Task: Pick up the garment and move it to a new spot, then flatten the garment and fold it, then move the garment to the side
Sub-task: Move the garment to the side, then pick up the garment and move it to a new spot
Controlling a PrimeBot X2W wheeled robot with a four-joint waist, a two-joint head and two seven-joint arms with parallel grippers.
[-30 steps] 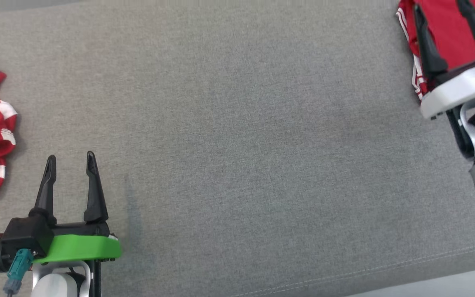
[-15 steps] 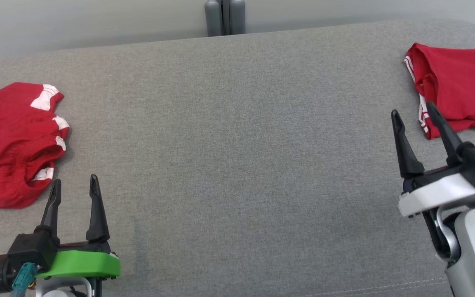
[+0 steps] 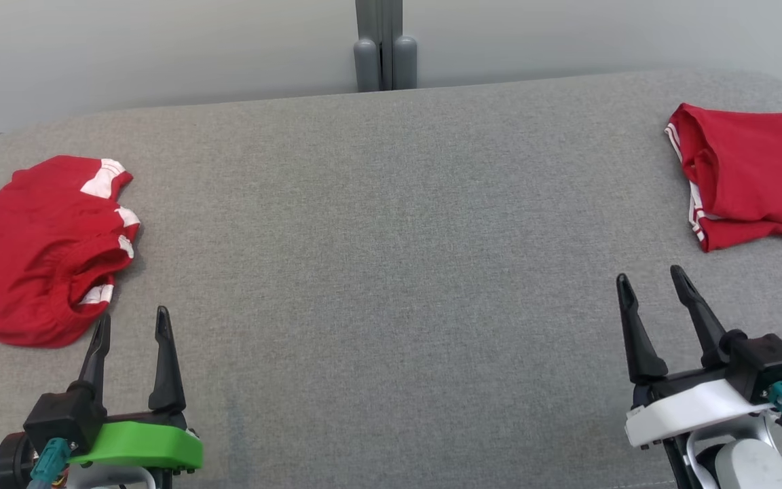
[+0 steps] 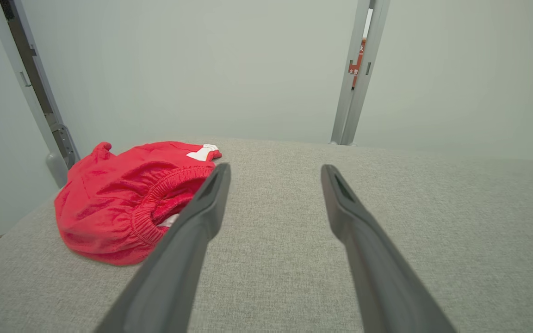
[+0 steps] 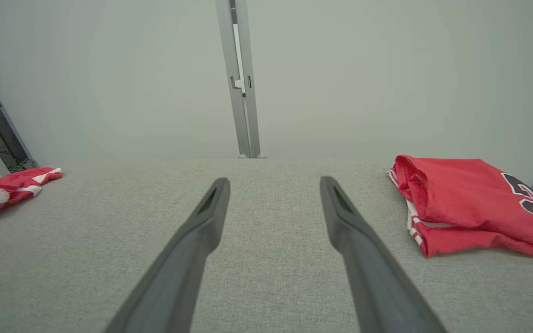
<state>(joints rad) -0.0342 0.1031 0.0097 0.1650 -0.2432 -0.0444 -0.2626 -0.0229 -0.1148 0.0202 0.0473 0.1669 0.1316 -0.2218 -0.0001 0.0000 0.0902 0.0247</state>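
A wide grey woven-fabric cushion surface [image 3: 391, 224] with rounded far corners spreads across the head view. Behind its far edge stands a plain pale wall [image 3: 160, 47], split in the middle by a grey metal upright post [image 3: 384, 41]. The left wrist view shows a second slanted metal rail [image 4: 35, 92] along the wall at the surface's left end.

At the far right of the surface lies a red sleeveless jersey with black lettering and white-striped trim [image 3: 751, 176], folded flat and running off the picture's right edge. At the far left sits a crumpled pair of red shorts with white stripes and an elastic waistband [image 3: 38, 244], bunched in a loose heap. The two garments lie well apart, with bare fabric between them.

The left gripper [image 3: 133, 314], on a green mount, hangs low over the near left of the surface just beside the shorts. Its fingers are spread wide and hold nothing. The right gripper [image 3: 649, 274], on a white mount, hangs over the near right, close to the jersey but apart from it, likewise spread wide and empty.
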